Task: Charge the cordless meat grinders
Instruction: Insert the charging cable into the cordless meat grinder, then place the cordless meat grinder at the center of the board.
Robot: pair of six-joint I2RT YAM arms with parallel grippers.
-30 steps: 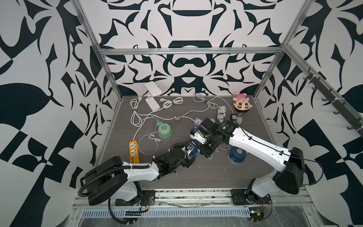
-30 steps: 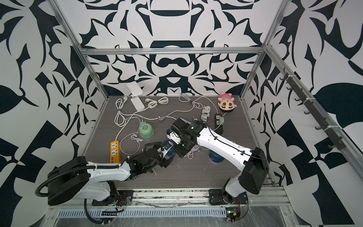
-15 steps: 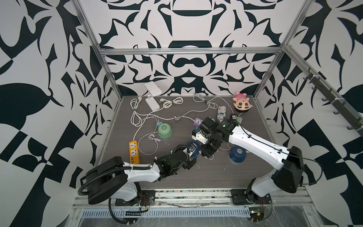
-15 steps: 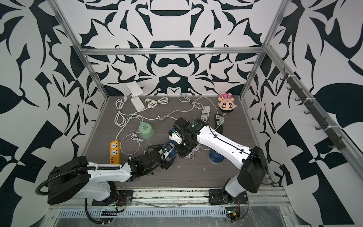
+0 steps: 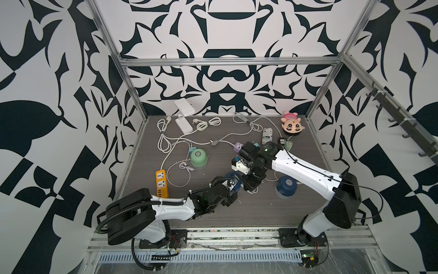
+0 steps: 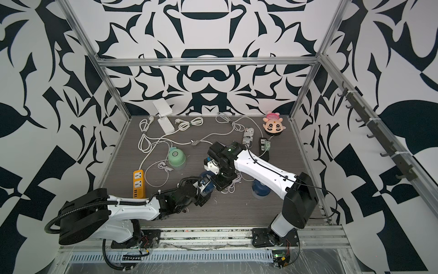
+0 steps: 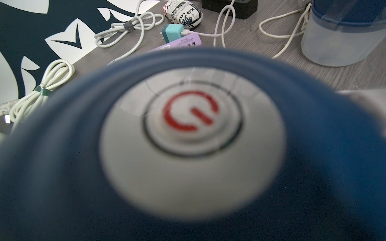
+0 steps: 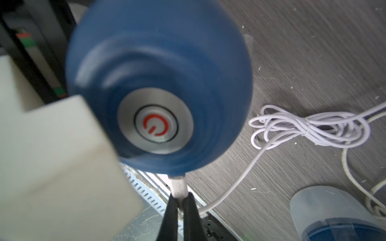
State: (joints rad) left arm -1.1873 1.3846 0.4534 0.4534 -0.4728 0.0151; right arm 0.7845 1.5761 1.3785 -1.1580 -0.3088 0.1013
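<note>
Left claw clamped wide on the navy grinder, mid-table toward the front edge, between my 2 arms. Right claw pinched together on the white plug, whose tip touches the dome's lower side. Socket itself hidden. Judgement: push the plug straight along its own line while left braces against the shove; no twisting. Grinder's axis, bowl to button, stands roughly upright, button facing up toward both wrist cameras; exact tilt unclear.
</note>
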